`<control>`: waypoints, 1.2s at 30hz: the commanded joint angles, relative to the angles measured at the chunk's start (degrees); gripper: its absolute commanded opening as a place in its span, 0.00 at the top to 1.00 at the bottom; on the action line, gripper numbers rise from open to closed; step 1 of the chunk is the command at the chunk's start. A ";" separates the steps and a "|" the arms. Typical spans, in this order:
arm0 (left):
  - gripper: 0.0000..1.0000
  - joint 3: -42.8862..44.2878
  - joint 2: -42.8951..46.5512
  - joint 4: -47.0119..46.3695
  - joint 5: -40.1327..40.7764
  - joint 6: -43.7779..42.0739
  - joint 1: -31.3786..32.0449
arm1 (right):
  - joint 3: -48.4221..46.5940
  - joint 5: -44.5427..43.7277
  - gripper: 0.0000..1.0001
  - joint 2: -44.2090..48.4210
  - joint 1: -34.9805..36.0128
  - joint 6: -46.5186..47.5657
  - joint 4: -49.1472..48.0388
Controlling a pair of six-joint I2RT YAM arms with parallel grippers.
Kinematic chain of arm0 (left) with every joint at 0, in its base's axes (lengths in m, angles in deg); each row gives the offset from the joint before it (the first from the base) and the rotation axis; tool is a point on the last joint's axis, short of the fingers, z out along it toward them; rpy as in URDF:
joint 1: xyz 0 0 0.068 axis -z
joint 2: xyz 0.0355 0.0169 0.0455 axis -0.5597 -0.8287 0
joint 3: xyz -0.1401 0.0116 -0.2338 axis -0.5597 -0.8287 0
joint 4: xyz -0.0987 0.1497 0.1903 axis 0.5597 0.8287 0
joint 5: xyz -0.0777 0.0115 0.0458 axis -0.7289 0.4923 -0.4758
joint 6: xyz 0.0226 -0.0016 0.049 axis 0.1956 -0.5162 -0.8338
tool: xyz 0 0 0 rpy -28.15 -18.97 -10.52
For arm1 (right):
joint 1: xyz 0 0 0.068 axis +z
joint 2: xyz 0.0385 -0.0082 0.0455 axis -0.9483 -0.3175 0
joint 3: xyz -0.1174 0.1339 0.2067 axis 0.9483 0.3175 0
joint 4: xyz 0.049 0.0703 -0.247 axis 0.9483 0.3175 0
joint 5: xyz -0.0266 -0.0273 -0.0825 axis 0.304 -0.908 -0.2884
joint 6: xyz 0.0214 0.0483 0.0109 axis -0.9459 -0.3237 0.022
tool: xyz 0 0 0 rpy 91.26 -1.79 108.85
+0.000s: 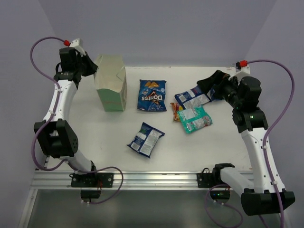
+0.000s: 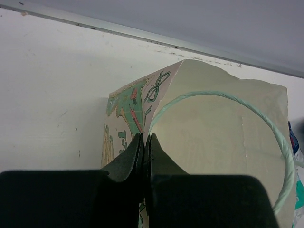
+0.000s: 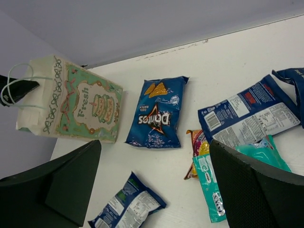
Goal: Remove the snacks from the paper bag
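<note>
— What sort of place is this?
— A robotics lab cell, as I see it from my controls: a white table (image 1: 109,128), plain lilac walls (image 1: 156,28) closing it in, an aluminium rail (image 1: 152,178) carrying the left arm (image 1: 59,102) and right arm (image 1: 259,142).

I can read the brand name "Doritos" in big white letters on the front of the large blue packet (image 3: 159,114); it appears upside down in my overhead view. The smaller words by the logo are too fine to read. The paper bag (image 3: 80,107) has "Fresh" in green script on its decorated side. Print on the blue-and-white packet (image 3: 249,114), the teal packet (image 3: 209,185) and the small blue packet (image 3: 128,204) is too small to read.
</note>
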 commanded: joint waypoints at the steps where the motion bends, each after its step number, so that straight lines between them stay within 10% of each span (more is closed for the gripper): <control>1: 1.00 3.57 -1.43 -1.60 -3.50 0.06 -1.57 | 0.18 1.81 0.01 2.41 0.10 1.57 0.56; 17: 0.10 9.73 4.71 11.23 2.64 -3.46 -3.68 | -10.71 -7.15 0.01 5.48 0.10 8.33 9.62; 36: 0.00 17.10 27.57 19.67 23.40 -13.13 8.70 | -17.39 -28.34 0.01 23.14 0.80 25.47 3.83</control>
